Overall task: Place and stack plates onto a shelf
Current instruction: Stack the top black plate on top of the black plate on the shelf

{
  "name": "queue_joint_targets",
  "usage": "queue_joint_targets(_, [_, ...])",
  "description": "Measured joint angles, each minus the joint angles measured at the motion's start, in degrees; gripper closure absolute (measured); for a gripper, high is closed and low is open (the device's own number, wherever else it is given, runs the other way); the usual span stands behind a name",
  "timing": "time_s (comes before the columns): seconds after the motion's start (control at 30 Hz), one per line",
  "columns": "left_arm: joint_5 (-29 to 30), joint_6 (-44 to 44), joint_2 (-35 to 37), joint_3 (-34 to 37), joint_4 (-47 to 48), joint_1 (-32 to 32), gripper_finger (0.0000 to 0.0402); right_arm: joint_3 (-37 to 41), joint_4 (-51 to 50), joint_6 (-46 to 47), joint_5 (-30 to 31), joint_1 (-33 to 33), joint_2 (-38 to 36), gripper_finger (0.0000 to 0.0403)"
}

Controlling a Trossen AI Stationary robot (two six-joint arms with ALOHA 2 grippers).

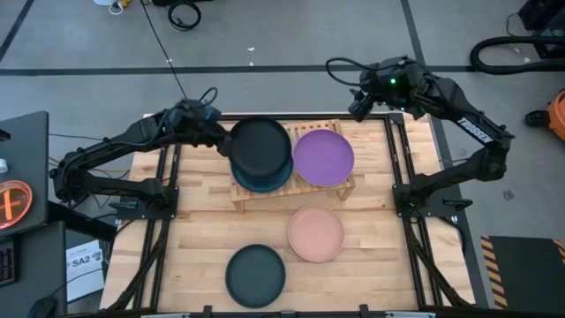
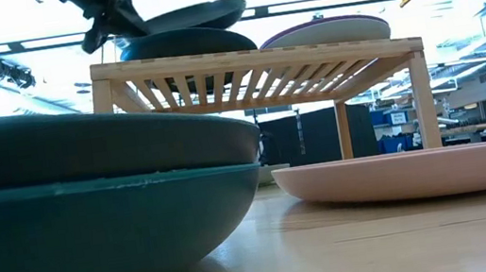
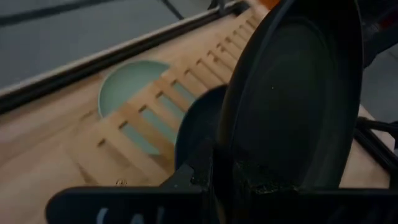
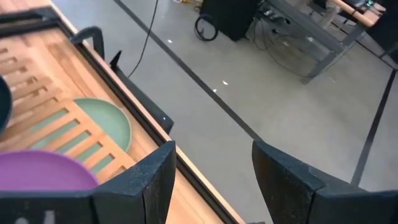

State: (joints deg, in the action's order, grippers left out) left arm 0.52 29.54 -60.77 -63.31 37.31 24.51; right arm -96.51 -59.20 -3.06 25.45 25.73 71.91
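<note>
Holding a charcoal plate (image 1: 259,144) by its rim, the left tool (image 1: 214,132) sits over the left half of the shelf (image 1: 340,189), w/ the plate hovering just above a dark teal plate (image 1: 265,179) that's already lying on the slats. In the low view the charcoal plate (image 2: 193,16) is slightly tilted and there's a thin gap between it and the teal one (image 2: 187,43), so not touching afaict. Left wrist view shows the tool's fingers clamped on the plate's edge (image 3: 292,99), slats underneath. Right half of the shelf has a purple plate (image 1: 323,157) lying flat on top. A mint green plate (image 3: 127,84) sits on the worktop (image 1: 194,230) under the shelf, visible through the slats, also from the right wrist cam (image 4: 106,121). Right tool (image 1: 360,104) is up off the far right corner of the shelf, past the worktop's back edge, fingers about half open w/ nothing in them. Near the front of the worktop, well apart from the shelf: a salmon pink plate (image 1: 316,234) and next to it a stack, charcoal-looking plate (image 1: 255,275) on top of a teal plate (image 2: 95,233) per the low view.
</note>
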Motion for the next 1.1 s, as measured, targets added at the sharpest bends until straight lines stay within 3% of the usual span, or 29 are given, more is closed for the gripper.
queue_joint_targets(0.5, [-1.95,7.23,0.00,-0.02,6.67,-0.01,0.0377,0.02,0.84,-1.62,0.11,2.05,4.04,0.0186])
queue_joint_targets(1.1, [-1.88,7.06,-0.02,-0.02,7.57,-0.01,0.0372,0.02,1.62,-1.62,-0.04,3.02,4.42,0.0186])
